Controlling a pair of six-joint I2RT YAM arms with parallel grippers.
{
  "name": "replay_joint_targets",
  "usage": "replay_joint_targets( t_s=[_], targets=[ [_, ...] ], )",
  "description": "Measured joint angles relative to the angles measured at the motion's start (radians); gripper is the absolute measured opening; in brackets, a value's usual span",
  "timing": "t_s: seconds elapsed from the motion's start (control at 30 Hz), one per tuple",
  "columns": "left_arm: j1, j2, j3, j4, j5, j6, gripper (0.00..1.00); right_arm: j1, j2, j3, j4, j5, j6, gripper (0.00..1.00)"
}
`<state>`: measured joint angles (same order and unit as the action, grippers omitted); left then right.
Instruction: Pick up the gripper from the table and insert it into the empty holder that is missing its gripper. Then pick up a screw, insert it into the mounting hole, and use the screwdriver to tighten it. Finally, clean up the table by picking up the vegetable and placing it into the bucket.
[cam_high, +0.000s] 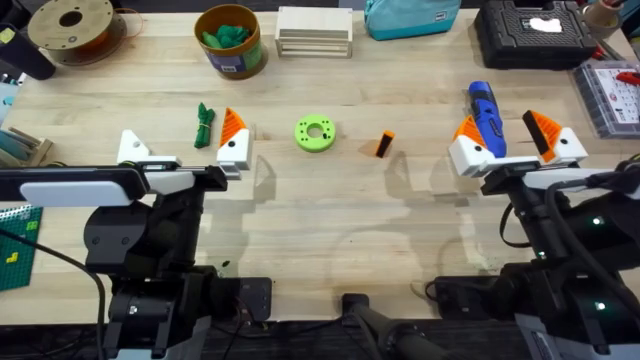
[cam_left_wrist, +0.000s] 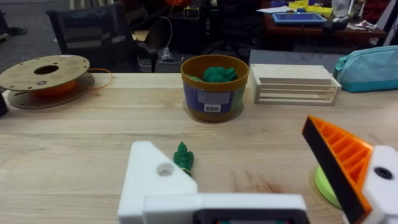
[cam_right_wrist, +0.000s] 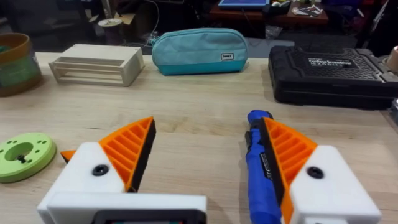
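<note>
Two hands sit low over the counter (cam_high: 330, 210), both released and holding nothing. From overhead, the left hand (cam_high: 185, 150) has one bare white holder (cam_high: 132, 148) and one white mount with an orange wedge; the right hand (cam_high: 518, 140) carries orange wedges on both mounts.

The overhead view shows the small orange gripper (cam_high: 384, 144) with its black end, lying near the middle of the counter just right of a lime-green ring (cam_high: 315, 133), its long axis tilted slightly off the near-far line, black end nearer the arms. The left wrist view shows the hole in the bare holder (cam_left_wrist: 163, 180) and the vegetable (cam_left_wrist: 183, 157) just beyond it.

Overhead, the dark green vegetable (cam_high: 204, 125) lies between the left hand's two fingers, long axis running away from the arms. The blue screwdriver (cam_high: 487, 118) lies between the right hand's fingers, its long axis running the same way; in the right wrist view the screwdriver (cam_right_wrist: 258, 168) lies right beside one orange wedge.

The yellow-ochre bucket (cam_high: 229, 42) stands at the far edge holding green stuff. A filament spool (cam_high: 72, 25), a slatted wooden rack (cam_high: 314, 31), a teal pouch (cam_high: 410, 18) and a black case (cam_high: 535, 32) line the back
</note>
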<state>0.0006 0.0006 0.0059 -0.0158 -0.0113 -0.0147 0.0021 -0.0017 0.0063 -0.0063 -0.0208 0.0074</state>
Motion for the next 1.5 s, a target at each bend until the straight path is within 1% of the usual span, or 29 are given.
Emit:
replay_joint_targets(
  t_s=[0.6,0.67,0.77,0.9,1.03,1.13,1.3,1.5],
  targets=[
    [-0.003,0.0,0.0,-0.005,0.0,0.0,0.985,0.0,0.0,0.002,-0.009,-0.002,0.0,0.991],
    [-0.003,0.0,0.008,-0.039,-0.001,-0.001,0.985,0.0,0.0,0.013,-0.035,0.001,0.0,0.991],
    [-0.003,0.001,0.05,-0.138,-0.009,-0.001,0.985,0.0,0.0,0.063,-0.134,-0.001,0.0,0.99],
    [-0.003,0.038,0.196,-0.261,-0.041,-0.001,0.985,0.0,0.027,0.161,-0.237,-0.003,0.0,0.99],
    [-0.003,0.151,0.376,-0.345,-0.069,0.0,0.985,0.0,0.109,0.302,-0.285,-0.003,0.0,0.991],
    [-0.003,0.277,0.512,-0.421,-0.079,-0.001,0.985,0.0,0.219,0.422,-0.327,-0.003,0.0,0.991],
    [-0.003,0.539,0.769,-0.561,-0.089,0.0,0.985,0.0,0.441,0.634,-0.442,-0.003,0.0,0.99],
    [-0.003,0.818,1.085,-0.789,-0.09,-0.002,0.985,0.0,0.693,0.901,-0.592,-0.003,0.0,0.992]
  ],
)
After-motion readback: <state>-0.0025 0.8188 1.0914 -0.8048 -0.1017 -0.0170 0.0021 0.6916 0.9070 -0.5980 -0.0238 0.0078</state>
